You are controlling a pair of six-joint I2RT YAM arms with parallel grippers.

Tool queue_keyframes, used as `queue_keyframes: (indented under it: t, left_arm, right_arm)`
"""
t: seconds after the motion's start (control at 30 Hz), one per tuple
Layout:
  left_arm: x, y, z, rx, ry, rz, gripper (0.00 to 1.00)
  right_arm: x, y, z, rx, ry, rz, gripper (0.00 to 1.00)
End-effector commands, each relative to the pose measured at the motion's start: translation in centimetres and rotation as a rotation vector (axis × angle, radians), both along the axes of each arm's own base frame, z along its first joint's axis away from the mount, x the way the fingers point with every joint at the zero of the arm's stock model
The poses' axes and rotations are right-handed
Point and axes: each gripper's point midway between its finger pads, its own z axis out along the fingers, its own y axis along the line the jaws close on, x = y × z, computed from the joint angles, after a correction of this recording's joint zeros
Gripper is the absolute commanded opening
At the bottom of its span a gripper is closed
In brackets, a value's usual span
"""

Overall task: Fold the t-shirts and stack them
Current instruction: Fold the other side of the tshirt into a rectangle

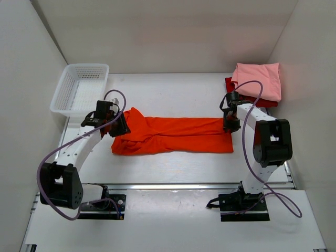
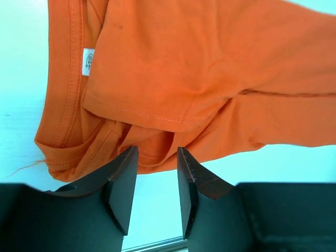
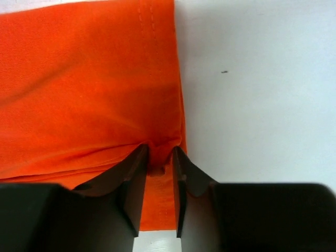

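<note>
Shirt of bright orange cloth (image 1: 173, 135) lies folded into a long band across the middle of the table (image 1: 173, 94), running from its left side to its right. The left gripper (image 1: 119, 125) sits at the band's left end, by the collar. In the left wrist view its jaws stand open with bare table showing between them and nothing held, and the shirt's hem lies just past the tips. The right gripper (image 1: 230, 126) sits at the band's right end. Its jaws are only slightly apart, with a small pucker of orange cloth between the tips; whether they pinch it cannot be told. At the far right corner a light pink shirt (image 1: 258, 79) lies folded on a dark red shirt (image 1: 229, 84). A white mesh basket (image 1: 88, 65) stands at the far left corner.
</note>
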Motion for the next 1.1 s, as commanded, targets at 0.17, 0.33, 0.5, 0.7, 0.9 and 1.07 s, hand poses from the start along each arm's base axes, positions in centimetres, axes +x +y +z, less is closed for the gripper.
queue_keyframes:
  t: [0.17,0.33,0.5,0.7,0.9,1.07]
  left_arm:
    - [6.1,0.5,2.5,0.049,-0.166,0.057,0.49]
    - [10.4,0.7,1.3,0.079,-0.225,0.08,0.48]
    - [14.2,0.8,1.0,0.087,-0.327,0.082,0.5]
    - [16.9,0.3,1.3,0.11,-0.397,0.058,0.53]
    - [18.1,0.2,-0.5,0.111,-0.353,0.056,0.53]
    - [18.2,-0.2,-2.3,0.124,-0.316,0.038,0.51]
  right_arm:
    - [2.0,0.7,3.6,0.002,-0.096,0.005,0.25]
    - [2.8,2.1,4.8,0.013,-0.131,0.023,0.26]
    - [2.8,2.9,4.8,0.066,-0.147,0.03,0.28]
    - [2.8,2.9,4.1,0.066,-0.131,0.027,0.28]
    - [2.9,3.0,4.4,0.07,-0.136,0.031,0.28]
    - [2.9,3.1,4.3,0.072,-0.138,0.029,0.28]
